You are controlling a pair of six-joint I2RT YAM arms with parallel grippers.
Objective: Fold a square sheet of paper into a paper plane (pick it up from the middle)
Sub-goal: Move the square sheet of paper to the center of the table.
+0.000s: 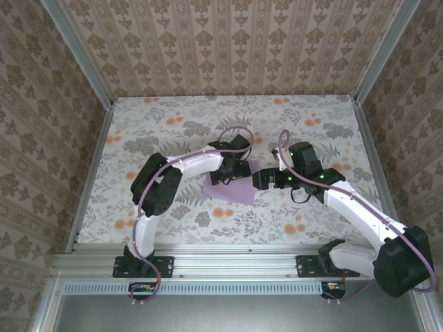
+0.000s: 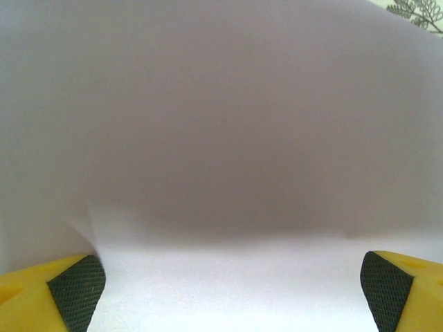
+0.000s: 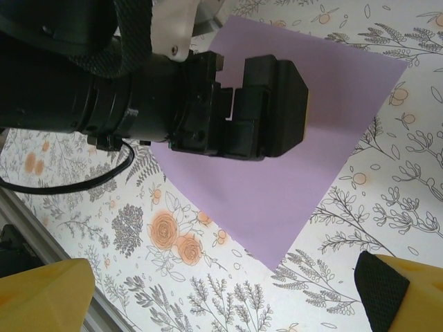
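Directly beneath the spread left gripper (image 2: 232, 287), the square sheet of paper (image 3: 346, 117).

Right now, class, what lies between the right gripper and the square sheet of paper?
Bare floral tabletop; the right wrist view shows it between the open right gripper and the near corner of the square sheet of paper.

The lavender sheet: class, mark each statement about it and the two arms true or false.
1. The square sheet of paper lies on the floral table. True.
2. It is folded into a dart. False: it is an unfolded square.
3. The left arm's fingers stand open above the sheet. True.
4. The right arm's fingers are shut on the sheet. False: they stand open, gripping nothing.
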